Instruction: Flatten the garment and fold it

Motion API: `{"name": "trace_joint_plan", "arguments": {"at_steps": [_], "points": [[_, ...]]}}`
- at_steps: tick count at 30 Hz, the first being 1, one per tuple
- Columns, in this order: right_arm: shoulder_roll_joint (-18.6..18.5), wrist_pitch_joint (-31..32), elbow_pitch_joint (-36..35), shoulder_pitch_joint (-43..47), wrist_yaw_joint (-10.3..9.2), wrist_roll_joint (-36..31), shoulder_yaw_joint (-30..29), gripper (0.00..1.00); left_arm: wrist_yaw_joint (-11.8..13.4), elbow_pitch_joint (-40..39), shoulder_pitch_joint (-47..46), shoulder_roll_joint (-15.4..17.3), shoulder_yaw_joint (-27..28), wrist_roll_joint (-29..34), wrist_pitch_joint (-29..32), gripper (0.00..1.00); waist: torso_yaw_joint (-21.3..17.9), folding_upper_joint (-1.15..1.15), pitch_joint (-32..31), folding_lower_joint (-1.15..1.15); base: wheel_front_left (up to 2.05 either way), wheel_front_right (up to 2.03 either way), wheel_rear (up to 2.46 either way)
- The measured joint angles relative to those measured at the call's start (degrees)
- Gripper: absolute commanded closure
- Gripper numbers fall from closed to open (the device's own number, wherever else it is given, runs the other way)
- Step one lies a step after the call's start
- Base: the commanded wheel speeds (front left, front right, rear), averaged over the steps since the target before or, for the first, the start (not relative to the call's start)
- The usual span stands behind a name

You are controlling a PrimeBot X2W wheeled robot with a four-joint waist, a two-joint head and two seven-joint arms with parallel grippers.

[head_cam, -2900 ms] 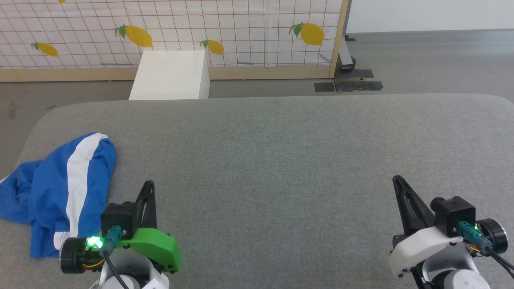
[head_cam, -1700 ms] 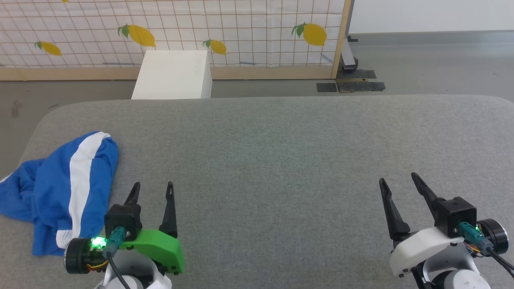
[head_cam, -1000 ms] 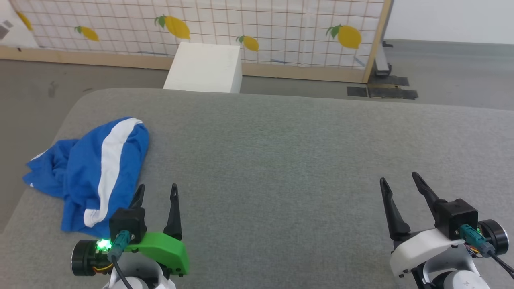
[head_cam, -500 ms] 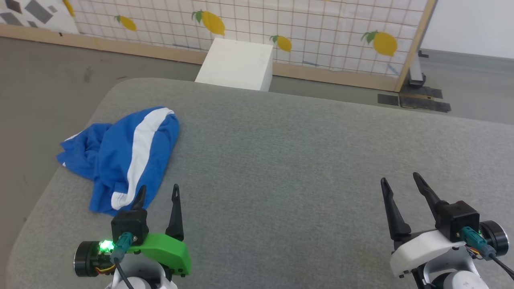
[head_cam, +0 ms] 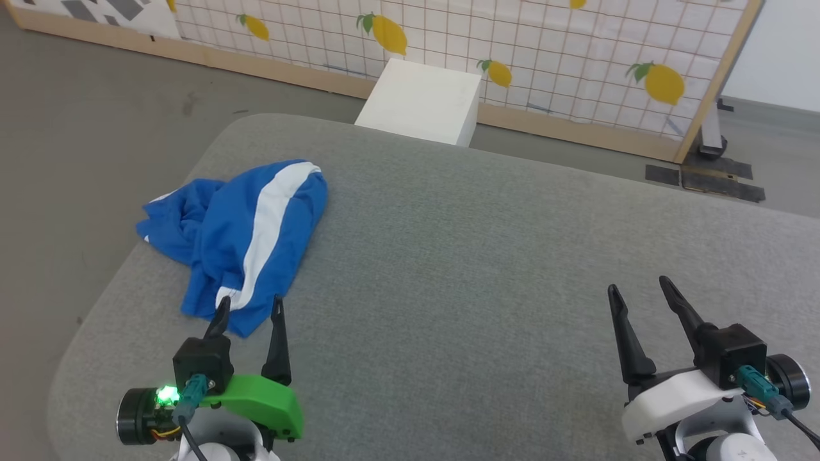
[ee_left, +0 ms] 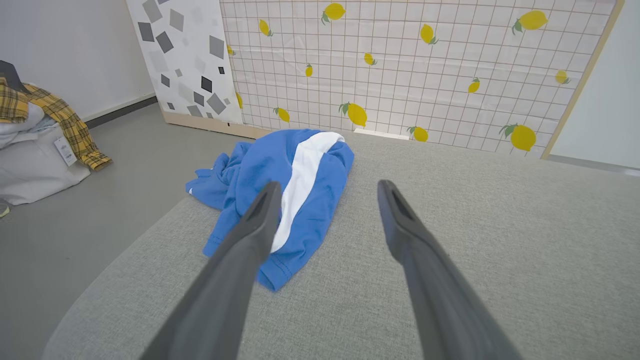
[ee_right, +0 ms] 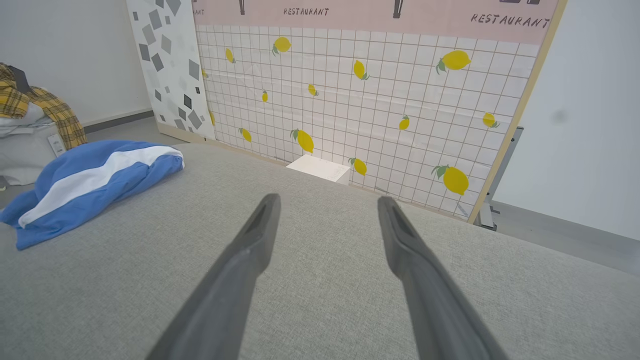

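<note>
1. While the garment (head_cam: 243,237) lies in a crumpled heap, no stage of the task can be counted as done. It is neither spread flat nor folded.
2. Garment location: far-left part of the grey padded surface (head_cam: 487,269). Its left bunch reaches the surface's left edge. The white stripe runs along the top of the heap from far to near, and a white-trimmed hem lies at the near end.
3. Left gripper (head_cam: 250,299): fingers spread apart, holding nothing. It is aimed at the near hem from just on the near side. Contact with the cloth cannot be confirmed.
4. Right gripper (head_cam: 637,283): fingers spread apart, holding nothing. It sits over the near-right part of the surface, well apart from the garment.
5. Remaining work, as judged: take hold of the cloth, draw it toward the open middle of the surface, spread it until waistband and both legs lie flat, then fold it.
6. Readable writing: the word "RESTAURANT" (ee_right: 505,20) appears on the pink band at the top of the lemon-printed panel (head_cam: 544,51), in the right wrist view.
7. Unreadable items: a paper tag hangs on the pale bundle under the yellow plaid cloth (ee_left: 50,107) on the floor at far left. Its print is too small to read. No brand mark or label can be made out on the garment.
</note>
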Motion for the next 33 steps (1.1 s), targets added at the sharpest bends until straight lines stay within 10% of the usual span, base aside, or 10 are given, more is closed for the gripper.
{"name": "trace_joint_plan", "arguments": {"at_steps": [33], "points": [[0.0,-3.3,1.0,-0.1,0.00,0.5,0.2,0.00,2.9,1.3,0.0,1.1,-0.7,-3.4,-4.0,0.00,10.7,0.00,0.6,0.00,0.00,0.00,0.00]]}}
